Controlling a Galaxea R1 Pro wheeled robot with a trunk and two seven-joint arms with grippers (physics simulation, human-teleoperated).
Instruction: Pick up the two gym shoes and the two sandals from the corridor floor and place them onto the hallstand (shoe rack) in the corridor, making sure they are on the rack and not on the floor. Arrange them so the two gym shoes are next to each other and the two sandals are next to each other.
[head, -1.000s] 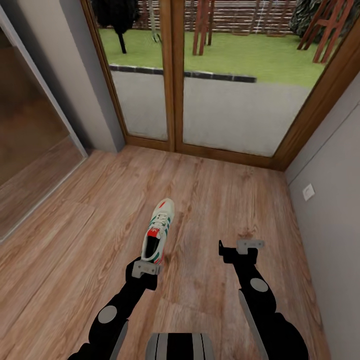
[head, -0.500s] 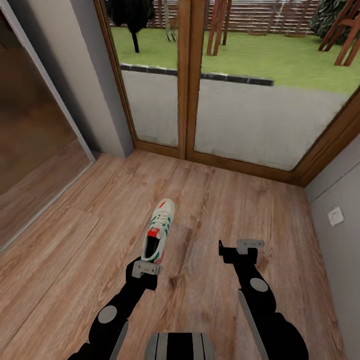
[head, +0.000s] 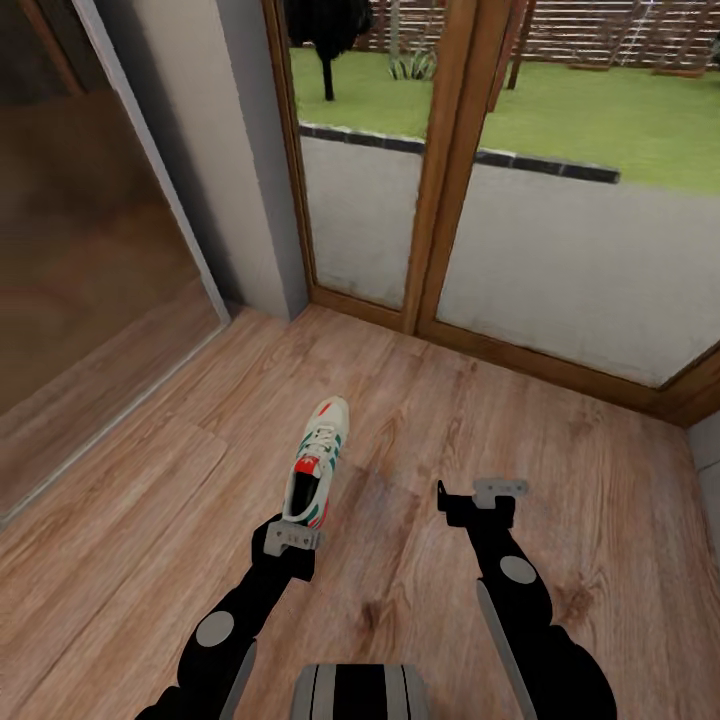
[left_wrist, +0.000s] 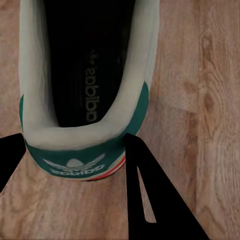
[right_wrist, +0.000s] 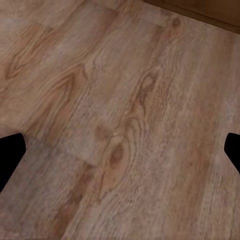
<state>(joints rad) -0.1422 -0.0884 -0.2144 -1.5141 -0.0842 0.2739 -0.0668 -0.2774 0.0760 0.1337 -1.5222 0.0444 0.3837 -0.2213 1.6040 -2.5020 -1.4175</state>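
From the head camera I see one gym shoe (head: 317, 463), cream-white with green side stripes and a red-orange tongue mark, clamped at its heel by my left gripper (head: 291, 540). Its long axis runs from heel at the gripper to toe at about 1 o'clock, toward the wood-framed glass doors (head: 445, 170). In the left wrist view the black fingers (left_wrist: 150, 195) press either side of the green heel tab and padded collar. The right gripper (head: 480, 494) hangs wide open over the corridor floor (right_wrist: 120, 120), matte wood-grain plank with knots.
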